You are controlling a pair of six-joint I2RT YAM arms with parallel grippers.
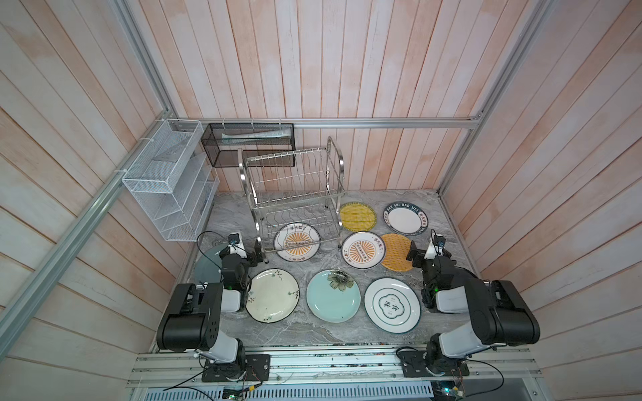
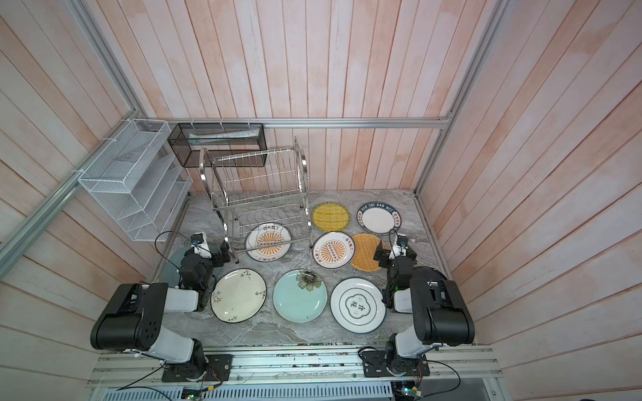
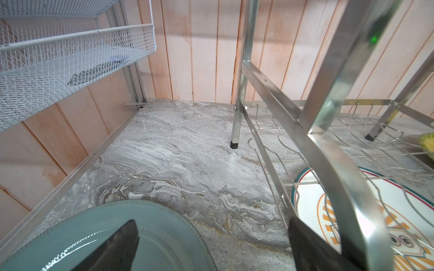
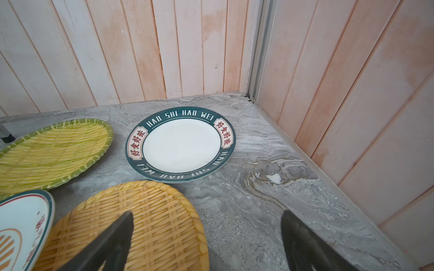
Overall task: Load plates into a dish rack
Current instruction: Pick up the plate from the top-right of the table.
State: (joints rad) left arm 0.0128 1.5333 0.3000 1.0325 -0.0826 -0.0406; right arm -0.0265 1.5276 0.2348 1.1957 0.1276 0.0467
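Round dinner plates (image 1: 332, 297) lie flat on the grey marbled tabletop (image 1: 305, 333), before and beside the two-tier shiny steel wire dish rack (image 1: 291, 173). Left end effector (image 3: 212, 225) and right end effector (image 4: 206, 214) both gape apart.

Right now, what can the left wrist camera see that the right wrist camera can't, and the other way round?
Only the left wrist view shows the steel dish rack, a sunburst plate lying beneath its lower wires, a grey-blue plate and the white mesh shelf. Only the right wrist view shows the plate lettered HAO SHI HAO WEI and the orange woven plate. Both show the marble table, the plank wall and the yellow woven plate. Each also shows its own open, empty gripper: left gripper, right gripper.
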